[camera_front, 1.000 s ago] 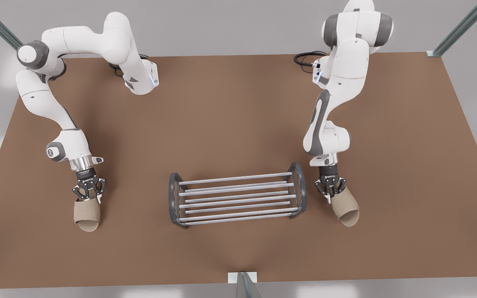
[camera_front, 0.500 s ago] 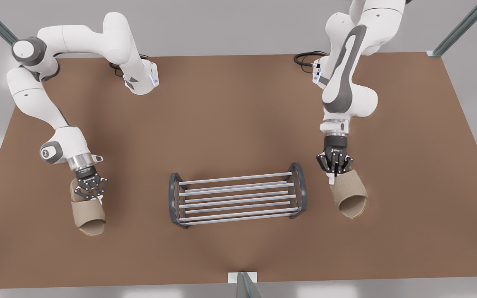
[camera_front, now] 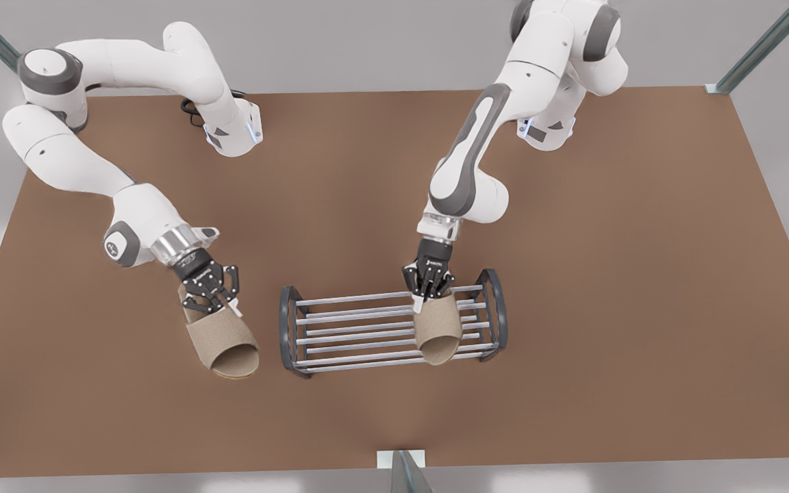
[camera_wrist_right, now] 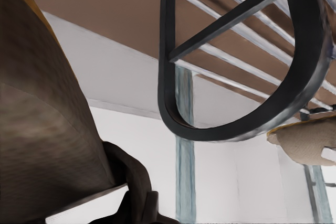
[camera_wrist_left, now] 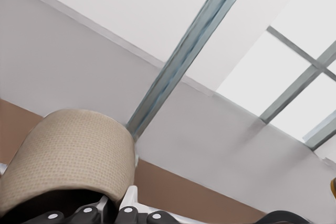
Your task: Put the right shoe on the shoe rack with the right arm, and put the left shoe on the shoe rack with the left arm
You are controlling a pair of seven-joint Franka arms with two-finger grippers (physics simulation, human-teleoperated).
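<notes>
The left end effector (camera_front: pixel 427 296) hangs over the shoe rack (camera_front: pixel 340 329), pinched tight on the heel end of the left shoe (camera_front: pixel 437 332). That beige slipper lies across the silver bars toward the end frame on the front view's right, its open toe pointing at the near edge of the tabletop (camera_front: pixel 641 274). I cannot tell whether its sole sits on the bars or hangs just above them. In the left wrist view the slipper's wide woven strap (camera_wrist_left: pixel 68 150) arches right above the black fingers (camera_wrist_left: pixel 89 214).

The right end effector (camera_front: pixel 211 305) is just beside the rack, off its end on the front view's left, closed on the back of the right shoe (camera_front: pixel 224 346). This slipper is tilted, with its toe angled toward the rack, and it stays apart from the dark grey end frame. In the right wrist view, the held slipper (camera_wrist_right: pixel 42 129) looms close and dark. The arched end frame (camera_wrist_right: pixel 167 77) stands just past it, and the other slipper (camera_wrist_right: pixel 304 140) shows farther off by the bars.
</notes>
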